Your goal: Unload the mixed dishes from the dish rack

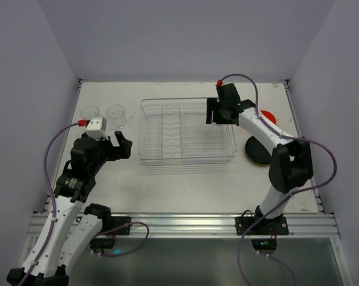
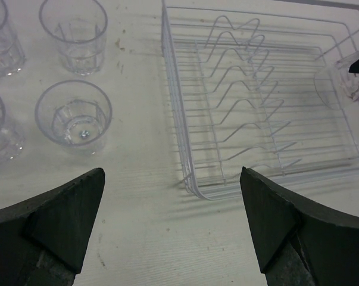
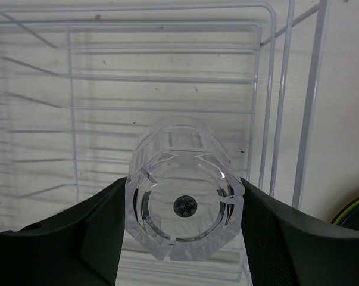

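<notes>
The clear dish rack (image 1: 188, 159) stands mid-table, and its slots look bare. My right gripper (image 1: 218, 113) is over the rack's far right corner, shut on a clear cup (image 3: 182, 199) held bottom toward the camera, between both fingers. My left gripper (image 1: 121, 146) is open and empty, left of the rack (image 2: 173, 89). Several clear cups (image 2: 74, 116) stand upright on the table left of the rack. An orange dish (image 1: 269, 117) and a dark plate with a lime edge (image 1: 256, 152) lie right of the rack. I cannot make out the amber plate.
The cups (image 1: 115, 112) sit at the far left near the side wall. White walls close the table on three sides. The plate's lime edge (image 3: 355, 211) shows just right of the rack's wires (image 3: 280, 119).
</notes>
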